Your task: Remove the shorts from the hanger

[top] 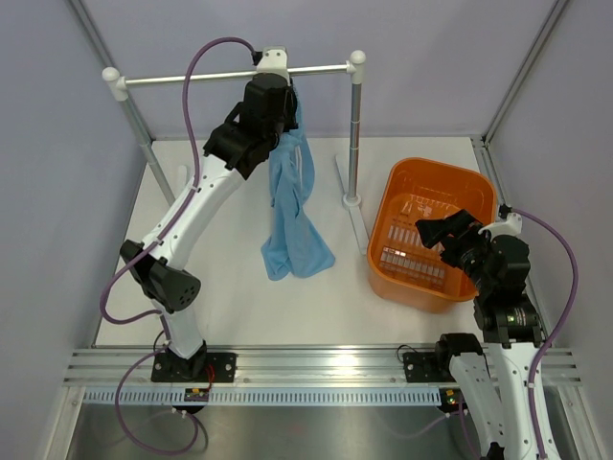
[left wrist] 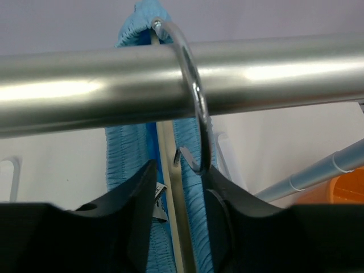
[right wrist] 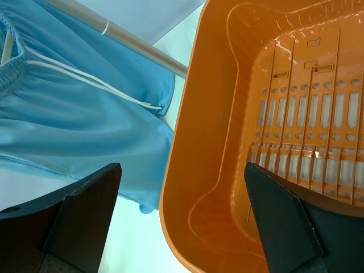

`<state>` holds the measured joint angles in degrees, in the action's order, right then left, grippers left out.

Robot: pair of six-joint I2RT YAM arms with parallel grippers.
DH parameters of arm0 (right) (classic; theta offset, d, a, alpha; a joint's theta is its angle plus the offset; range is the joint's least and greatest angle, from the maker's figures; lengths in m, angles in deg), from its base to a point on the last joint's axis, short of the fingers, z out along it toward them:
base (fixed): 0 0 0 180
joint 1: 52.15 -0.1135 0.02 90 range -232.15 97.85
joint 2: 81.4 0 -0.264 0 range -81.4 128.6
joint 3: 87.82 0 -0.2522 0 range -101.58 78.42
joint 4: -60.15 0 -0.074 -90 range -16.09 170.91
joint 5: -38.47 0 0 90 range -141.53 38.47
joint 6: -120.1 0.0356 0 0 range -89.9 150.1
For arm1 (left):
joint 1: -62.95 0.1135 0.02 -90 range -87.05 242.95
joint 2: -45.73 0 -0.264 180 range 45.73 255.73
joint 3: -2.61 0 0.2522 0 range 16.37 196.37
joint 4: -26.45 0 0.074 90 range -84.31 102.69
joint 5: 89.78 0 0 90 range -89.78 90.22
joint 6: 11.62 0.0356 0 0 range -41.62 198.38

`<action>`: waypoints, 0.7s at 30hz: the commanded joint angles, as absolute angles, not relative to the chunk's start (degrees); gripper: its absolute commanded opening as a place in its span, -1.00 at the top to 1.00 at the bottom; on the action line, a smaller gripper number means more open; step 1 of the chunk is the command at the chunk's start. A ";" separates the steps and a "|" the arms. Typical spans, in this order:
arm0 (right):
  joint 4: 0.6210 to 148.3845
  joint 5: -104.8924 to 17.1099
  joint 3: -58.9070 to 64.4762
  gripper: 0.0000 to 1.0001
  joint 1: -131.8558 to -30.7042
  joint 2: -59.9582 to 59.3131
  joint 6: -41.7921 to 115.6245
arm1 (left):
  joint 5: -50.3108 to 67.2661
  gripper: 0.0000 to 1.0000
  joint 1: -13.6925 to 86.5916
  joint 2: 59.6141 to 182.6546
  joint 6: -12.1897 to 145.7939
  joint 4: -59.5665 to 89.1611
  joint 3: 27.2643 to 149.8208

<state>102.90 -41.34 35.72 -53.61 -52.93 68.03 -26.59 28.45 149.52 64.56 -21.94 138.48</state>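
Shorts (top: 292, 220) are hanging on the hanger (left wrist: 180, 227), not yet off it. The waistband is bunching high around the neck and the legs are drooping toward the table (top: 239, 307). I cannot tell whether the hem is touching it.

Hook (left wrist: 193, 85) is looping over the rail (left wrist: 85, 91), so the rail is carrying the whole load and the garment is sitting at reach height.

Left gripper (left wrist: 181, 182) is sitting right under the rail. Its jaws are part-way spread and straddling the hanger's stem, with the hook's tail and folds of waistband just beside them. The right-hand pad looks to be touching the hook wire. I cannot tell whether the jaws are actually pinching yet. I am reading this placement as bracing the hanger at its neck, so it is not swinging or sliding along the rail when the cloth gets pulled.

Right gripper (right wrist: 182, 222) is hovering above the near rim of the basket (top: 441, 163), jaws spread wide and holding nothing. It is well apart from the shorts but facing them, and the cord (right wrist: 85, 79) is showing clearly in its wrist view. I am judging this as a waiting pose, leaving this arm free to pull the fabric down, with the basket just beside it for the drop.

Risk I am watching: the waistband elastic snagging on the hanger's shoulders.
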 commanded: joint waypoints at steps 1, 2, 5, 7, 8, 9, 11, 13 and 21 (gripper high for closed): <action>101.77 -40.11 35.62 -0.99 -53.91 -52.32 67.28 | -27.64 0.39 28.41 149.53 65.11 -21.06 140.83; 101.68 -40.02 35.62 -0.99 -53.91 -52.14 67.28 | -27.91 0.55 28.41 149.53 65.46 -21.14 141.17; 101.42 -39.67 35.79 -0.99 -53.91 -51.61 67.28 | -26.78 1.00 28.32 148.65 67.21 -20.44 141.18; 101.24 -39.58 35.88 -0.99 -53.91 -51.52 67.19 | -26.15 1.00 27.45 147.95 70.54 -18.86 141.09; 101.07 -39.41 35.97 -0.99 -53.82 -51.52 67.28 | -26.50 1.00 27.01 147.34 71.69 -18.51 141.35; 100.89 -39.32 35.97 -0.99 -53.91 -51.43 67.28 | -26.76 1.00 26.57 146.98 72.75 -17.81 141.96; 100.54 -39.23 35.97 -0.99 -53.91 -51.34 67.37 | -28.25 1.00 25.60 146.63 74.95 -17.98 143.11; 100.28 -39.14 35.88 -0.99 -53.91 -50.99 67.54 | -28.35 1.00 25.60 145.93 75.39 -18.59 144.34; 99.84 -39.05 35.53 -0.99 -53.91 -50.20 66.84 | -29.14 1.00 25.60 142.76 76.54 -19.47 145.22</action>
<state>102.05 -39.96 35.81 -53.61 -50.44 67.84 -27.14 25.43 147.61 74.50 -23.82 140.36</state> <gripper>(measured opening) 0.993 0.049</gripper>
